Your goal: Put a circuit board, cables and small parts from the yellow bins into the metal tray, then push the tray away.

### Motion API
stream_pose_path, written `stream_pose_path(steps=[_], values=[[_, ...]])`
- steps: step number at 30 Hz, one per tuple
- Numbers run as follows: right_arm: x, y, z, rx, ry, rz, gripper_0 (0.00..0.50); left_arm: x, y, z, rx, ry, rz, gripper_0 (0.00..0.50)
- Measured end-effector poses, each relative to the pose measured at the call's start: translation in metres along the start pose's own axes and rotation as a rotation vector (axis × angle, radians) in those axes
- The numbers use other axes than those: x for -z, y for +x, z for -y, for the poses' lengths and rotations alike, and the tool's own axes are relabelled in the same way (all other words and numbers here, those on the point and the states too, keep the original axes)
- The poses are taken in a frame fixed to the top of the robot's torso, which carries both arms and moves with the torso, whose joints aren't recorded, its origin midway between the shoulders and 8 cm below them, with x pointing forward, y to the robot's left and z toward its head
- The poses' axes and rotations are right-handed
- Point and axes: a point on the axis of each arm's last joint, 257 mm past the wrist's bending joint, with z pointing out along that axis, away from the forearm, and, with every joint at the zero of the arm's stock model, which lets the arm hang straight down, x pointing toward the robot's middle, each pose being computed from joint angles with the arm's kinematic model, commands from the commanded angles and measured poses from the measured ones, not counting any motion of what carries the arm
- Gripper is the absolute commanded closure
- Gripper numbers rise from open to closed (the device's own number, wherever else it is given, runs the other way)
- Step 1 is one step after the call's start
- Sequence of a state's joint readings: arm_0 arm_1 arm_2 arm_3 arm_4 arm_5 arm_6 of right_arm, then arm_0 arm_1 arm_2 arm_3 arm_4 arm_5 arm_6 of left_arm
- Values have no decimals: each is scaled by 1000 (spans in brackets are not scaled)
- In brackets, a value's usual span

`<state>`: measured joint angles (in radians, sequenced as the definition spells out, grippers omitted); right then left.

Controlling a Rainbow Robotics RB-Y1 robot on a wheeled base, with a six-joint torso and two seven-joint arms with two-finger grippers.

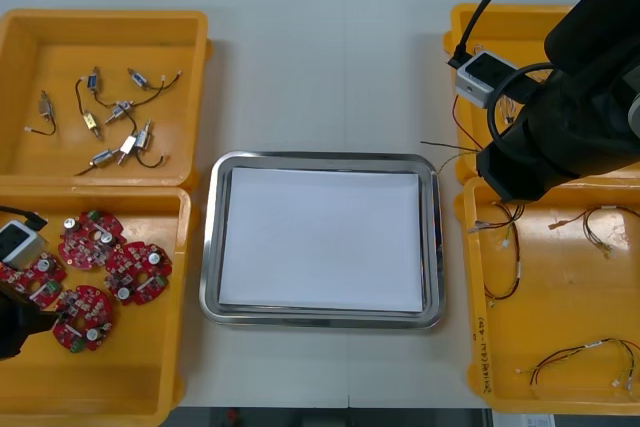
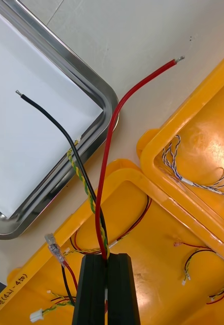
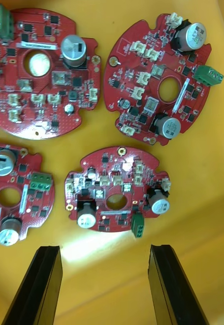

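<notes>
My right gripper [image 2: 107,258] is shut on a cable bundle: a red wire [image 2: 123,101], a black wire [image 2: 56,119] and a yellow-green twisted pair [image 2: 86,193]. It hangs over the near right bin's corner [image 2: 127,175], and the wire ends [image 1: 445,152] reach toward the metal tray [image 1: 210,247], which is white inside. Over the near left bin, my left gripper [image 3: 105,249] is open. A round red circuit board [image 3: 117,195] lies just beyond its fingertips, among several other boards [image 1: 105,272].
The far left bin [image 1: 190,47] holds several small metal parts [image 1: 115,117]. Red and black cables [image 1: 580,357] lie in the near right bin [image 1: 560,307]. A blue and white twisted cable [image 2: 193,183] lies in the far right bin [image 1: 465,27].
</notes>
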<state>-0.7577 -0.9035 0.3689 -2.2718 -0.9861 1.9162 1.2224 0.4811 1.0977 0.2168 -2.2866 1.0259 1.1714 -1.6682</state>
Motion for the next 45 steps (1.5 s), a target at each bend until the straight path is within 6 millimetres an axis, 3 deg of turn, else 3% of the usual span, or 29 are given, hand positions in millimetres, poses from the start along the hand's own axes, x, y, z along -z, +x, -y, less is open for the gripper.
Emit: stream_pose_path(steps=[11, 24, 33, 45], values=[[0, -1, 1, -2, 5, 2, 500, -2, -2, 11, 45, 16, 28, 0], [0, -1, 1, -2, 5, 2, 500, -9, 10, 13, 51, 5, 51, 0], [0, -1, 1, -2, 5, 3, 500, -26, 10, 26, -2, 17, 101, 0], [0, -1, 1, -2, 5, 3, 500, -53, 28, 32, 4, 25, 107, 0]])
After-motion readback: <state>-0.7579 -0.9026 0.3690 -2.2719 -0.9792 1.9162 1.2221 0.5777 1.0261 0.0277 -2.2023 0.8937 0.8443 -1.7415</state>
